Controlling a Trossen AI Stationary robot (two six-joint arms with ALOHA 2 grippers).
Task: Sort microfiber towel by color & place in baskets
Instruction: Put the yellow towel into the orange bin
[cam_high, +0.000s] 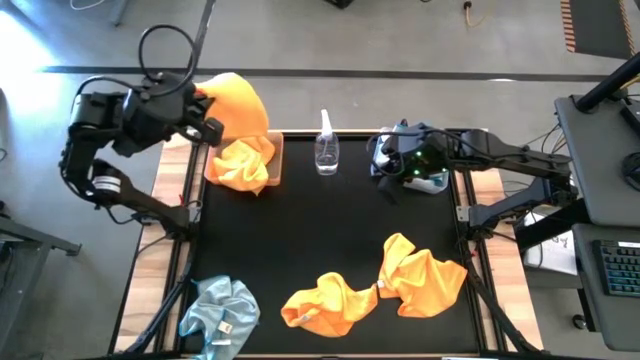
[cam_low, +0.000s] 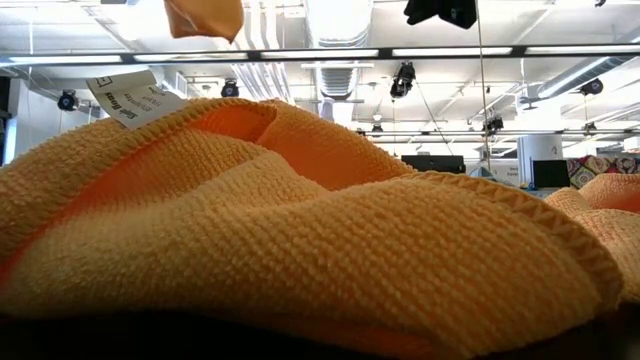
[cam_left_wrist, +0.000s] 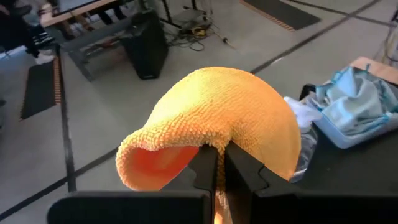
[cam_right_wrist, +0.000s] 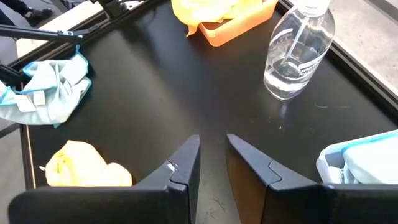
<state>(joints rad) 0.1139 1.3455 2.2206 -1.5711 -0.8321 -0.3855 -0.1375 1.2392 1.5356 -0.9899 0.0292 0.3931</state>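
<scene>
My left gripper (cam_high: 207, 112) is shut on an orange towel (cam_high: 238, 98) at the table's far left, just beyond the tan basket (cam_high: 276, 160), which holds another orange towel (cam_high: 242, 165). The held towel also shows at the top of the low view (cam_low: 205, 15). My right gripper (cam_right_wrist: 211, 146) is nearly shut and empty beside the grey-blue basket (cam_high: 437, 183), which holds pale blue cloth. Two orange towels (cam_high: 330, 303) (cam_high: 422, 275) and a pale blue towel (cam_high: 220, 312) lie crumpled on the table's near part. One orange towel with a white tag (cam_low: 135, 100) fills the low view. My left gripper pinches a bunched part of the orange towel (cam_left_wrist: 219, 142) between its two shut fingers. The fingers come roughly level from the table's left side. The towel bulges up and over the fingertips in a rounded fold (cam_left_wrist: 230, 106) and is lifted clear of the basket and the table.
A clear spray bottle (cam_high: 326, 150) stands upright at the far middle, between the two baskets. The black mat (cam_high: 330, 230) lies bare between the baskets and the near towels. Wooden table edges run along both sides.
</scene>
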